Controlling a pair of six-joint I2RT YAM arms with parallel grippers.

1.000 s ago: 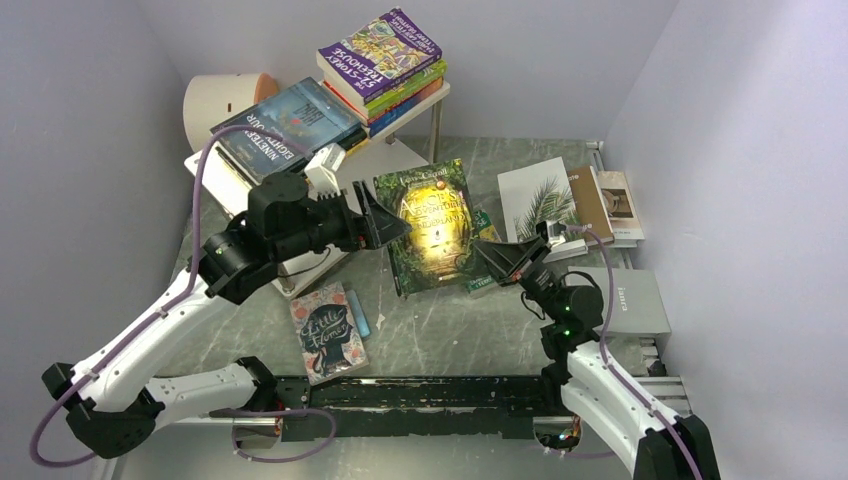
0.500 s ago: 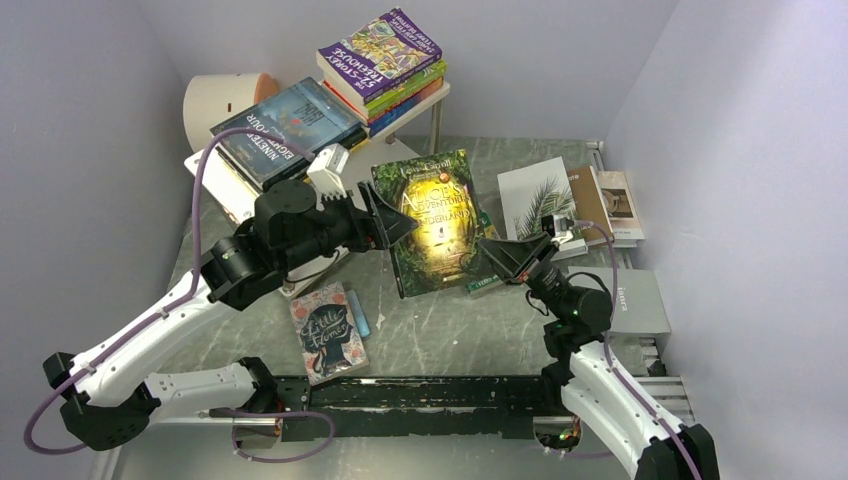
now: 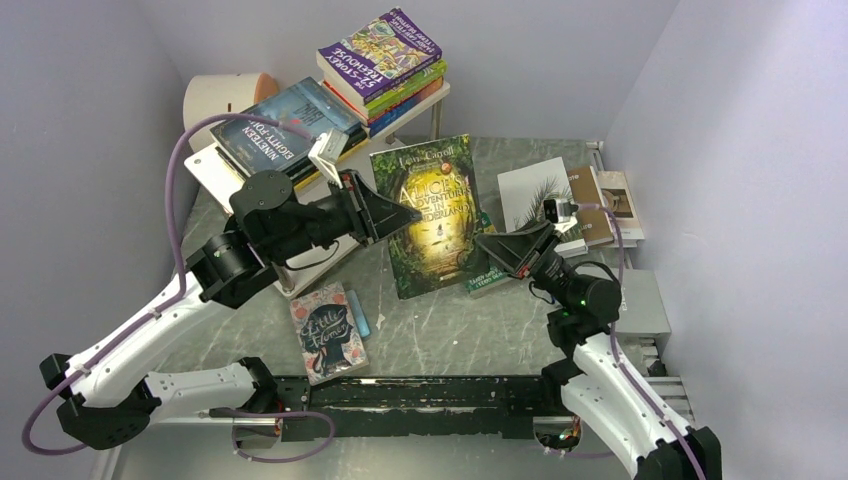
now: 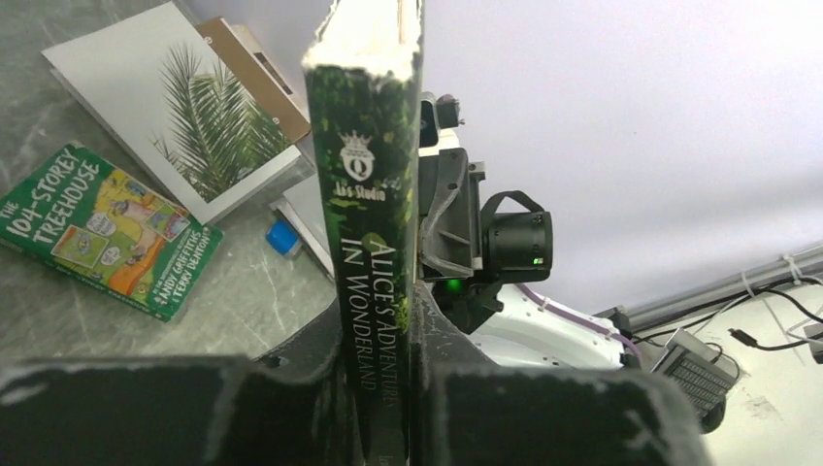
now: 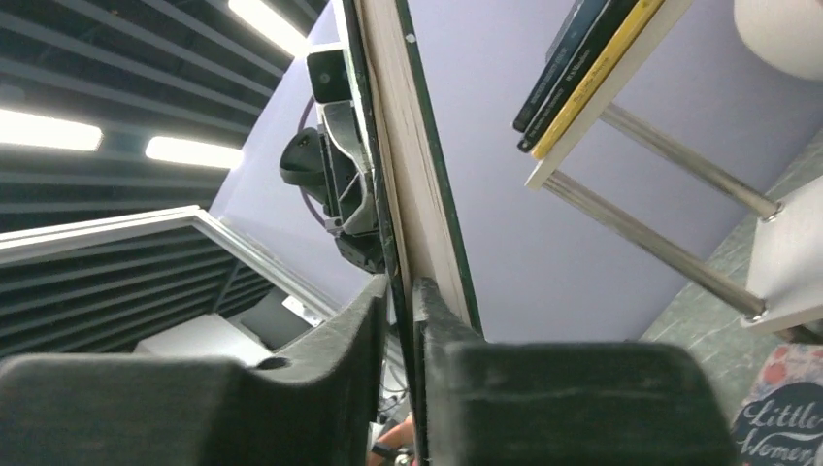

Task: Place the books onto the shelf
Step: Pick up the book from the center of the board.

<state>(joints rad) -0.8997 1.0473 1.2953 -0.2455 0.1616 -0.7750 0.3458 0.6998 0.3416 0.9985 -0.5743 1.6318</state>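
One green-and-gold Alice's Adventures in Wonderland book [image 3: 432, 215] is held tilted, clear of the grey marbled table [image 3: 440, 335] and in front of the white two-tier shelf [image 3: 205, 165]. Its spine is pinched by the left gripper [image 3: 392, 218], whose two fingers are seen pressed against the covers in the left wrist view. Its opposite page edge is pinched by the right gripper [image 3: 492, 248], whose two fingers are seen closed on it in the right wrist view.

Two stacks are carried on the shelf's upper board. One is topped by a purple Treehouse paperback [image 3: 380, 48], with several more beneath whose number cannot be told. The other is topped by a dark-blue Nineteen Eighty-Four paperback [image 3: 285, 125], under which one black and one yellow book are shown in the right wrist view.

Six books lie on the table:
- One floral Little Women paperback [image 3: 327, 332] is found near the arm bases.
- One green 104-Storey Treehouse paperback [image 4: 97, 228] is found beneath the held book.
- Three are grouped at the right: a white palm-leaf book [image 3: 535, 190], a brown book [image 3: 590, 205] and a pale book with a photograph [image 3: 620, 200].
- One grey book [image 3: 640, 300] is found nearest the right wall.

One small flat blue bar [image 3: 362, 325] is seen just beside the Little Women paperback, and one small blue block [image 4: 281, 236] beside the palm-leaf book. One white cylinder with a peach end [image 3: 222, 98] is seen behind the shelf.
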